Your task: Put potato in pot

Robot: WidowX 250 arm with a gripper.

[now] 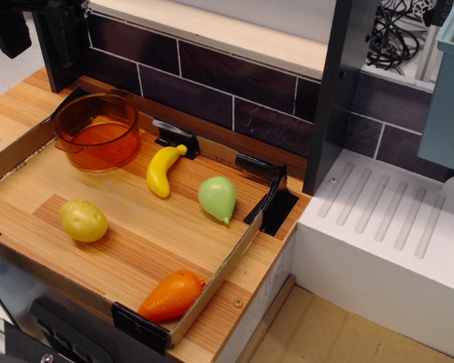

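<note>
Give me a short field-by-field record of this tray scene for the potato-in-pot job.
potato: lying on the wooden tray floor, front left, not in the pot
pot: upright at the tray's back left corner, nothing visible inside
banana: just right of the pot
pear: right of the banana
carrot: at the tray's front edge
gripper: open and empty, above and behind the pot

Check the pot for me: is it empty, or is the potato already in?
Empty. The pot stands upright with nothing inside; the potato lies on the wooden tray, apart from it.

Yellowish potato [83, 220] on wood; empty orange pot [97, 130] upright, well apart.
</note>
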